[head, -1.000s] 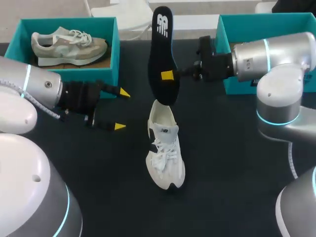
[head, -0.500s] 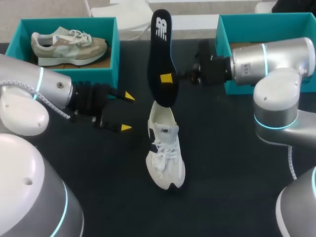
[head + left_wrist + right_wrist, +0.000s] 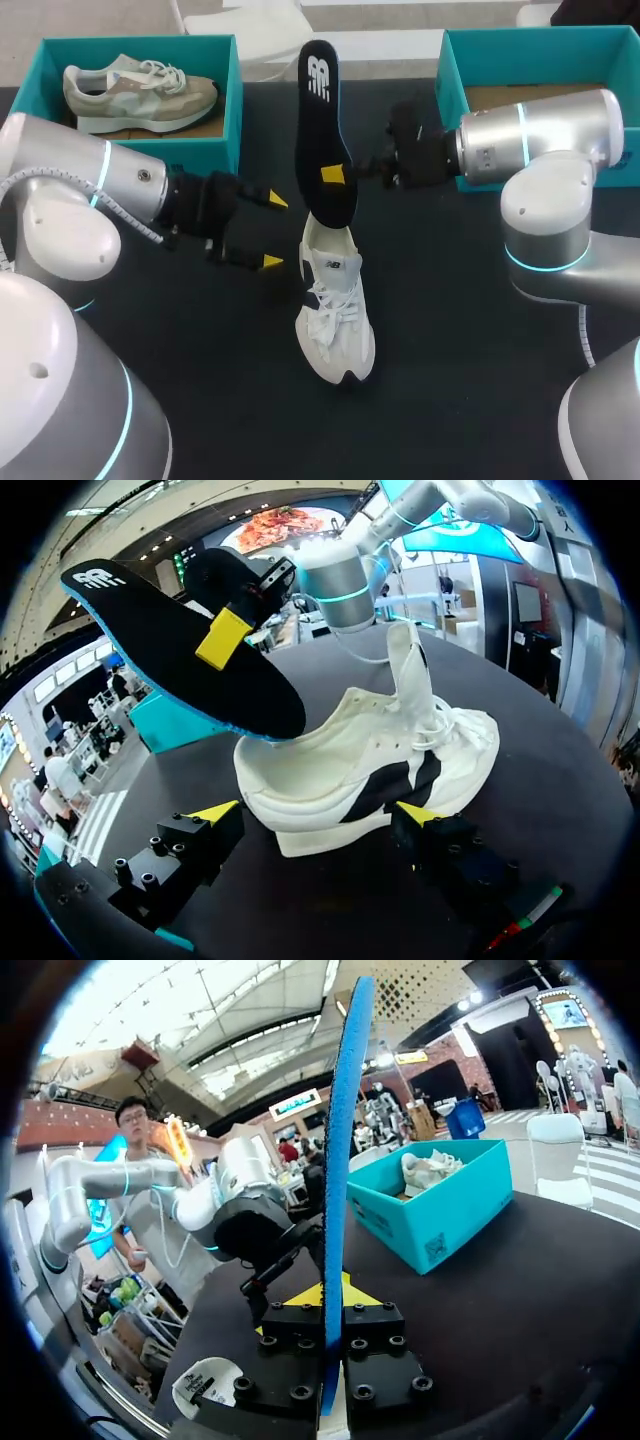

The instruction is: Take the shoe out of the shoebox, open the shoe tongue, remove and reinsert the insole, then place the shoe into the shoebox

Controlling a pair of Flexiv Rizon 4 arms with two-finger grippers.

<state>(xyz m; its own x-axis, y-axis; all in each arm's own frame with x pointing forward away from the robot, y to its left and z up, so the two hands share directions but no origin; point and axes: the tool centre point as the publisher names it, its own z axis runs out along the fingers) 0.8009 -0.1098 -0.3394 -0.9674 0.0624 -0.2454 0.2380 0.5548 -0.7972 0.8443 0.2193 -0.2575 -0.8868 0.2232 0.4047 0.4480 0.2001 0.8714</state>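
A white shoe (image 3: 336,310) stands on the black table, heel toward the far side. My right gripper (image 3: 336,175) is shut on a black insole (image 3: 323,120) with a blue underside, held on edge. The insole's lower end is at the shoe's heel opening. My left gripper (image 3: 273,231) is open just left of the heel. In the left wrist view the shoe (image 3: 380,765) is just ahead of the open left gripper (image 3: 315,815), under the insole (image 3: 170,645). The right wrist view shows the insole's blue edge (image 3: 338,1160) clamped in the right gripper (image 3: 330,1295).
A teal shoebox (image 3: 236,110) at the back left holds a grey-beige shoe (image 3: 140,90). A second teal shoebox (image 3: 540,38) sits at the back right, behind my right arm. In the right wrist view the teal box (image 3: 440,1210) lies beyond the insole.
My left gripper has moved right toward the shoe's heel, staying open. The right gripper has shifted the insole slightly left and down toward the shoe.
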